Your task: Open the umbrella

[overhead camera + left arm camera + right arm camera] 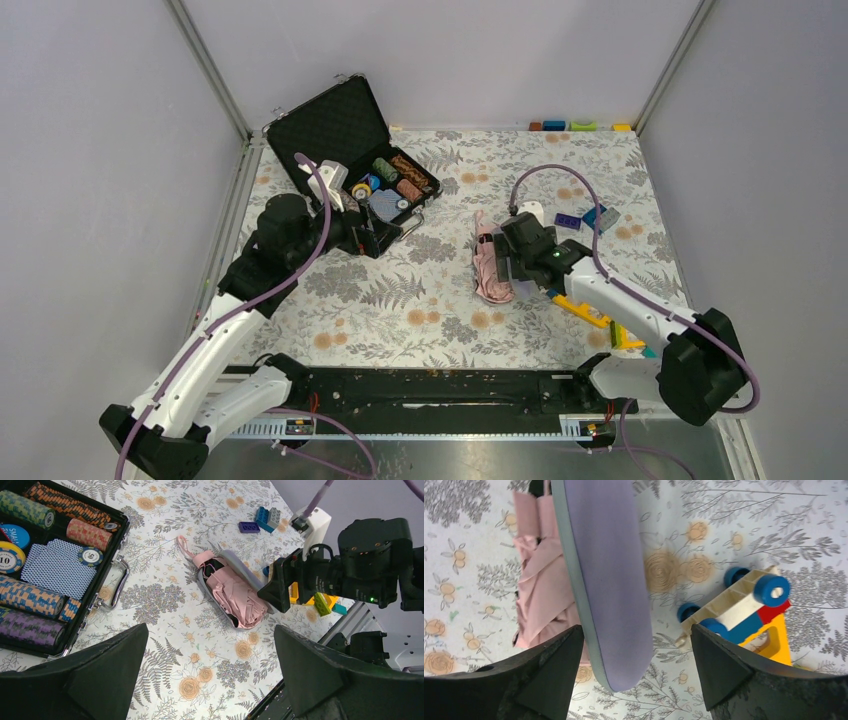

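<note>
Umbrella (488,270) lies folded mid-table on the floral cloth (400,310), a crumpled pale pink bundle edged with black. The right wrist view, unlike the overhead one, shows the lilac-grey sleeve (604,580) apparently overlapping its side, below the right gripper (636,630), jaws spread. The left gripper (210,630), equally spread, hangs well apart.

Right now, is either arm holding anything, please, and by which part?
Nothing is held: the left gripper and right gripper are open, the right one over the sleeve.
</note>
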